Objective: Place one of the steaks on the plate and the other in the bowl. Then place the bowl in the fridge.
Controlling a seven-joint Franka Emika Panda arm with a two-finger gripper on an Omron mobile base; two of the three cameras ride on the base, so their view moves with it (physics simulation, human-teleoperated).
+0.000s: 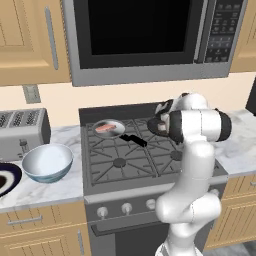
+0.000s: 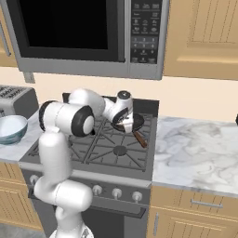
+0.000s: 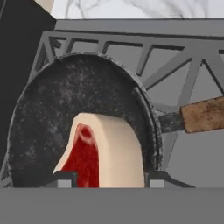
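Hand (image 3: 104, 179) low over the dark pan (image 3: 48, 113), fingertips (image 3: 64, 179) half-closed either side of the dark red steak (image 3: 98, 153). We cannot tell whether they grip. We see its long axis running straight ahead; the wooden handle (image 3: 203, 114) points right.

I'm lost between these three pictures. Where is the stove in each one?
Left base view: the stove sits at centre, below the microwave, with the arm over its right side.
Right base view: the stove is left of centre, partly behind the arm.
Hand view: its grey grate runs across the top and right.
Shared landmark: the marble counter bordering the stove.
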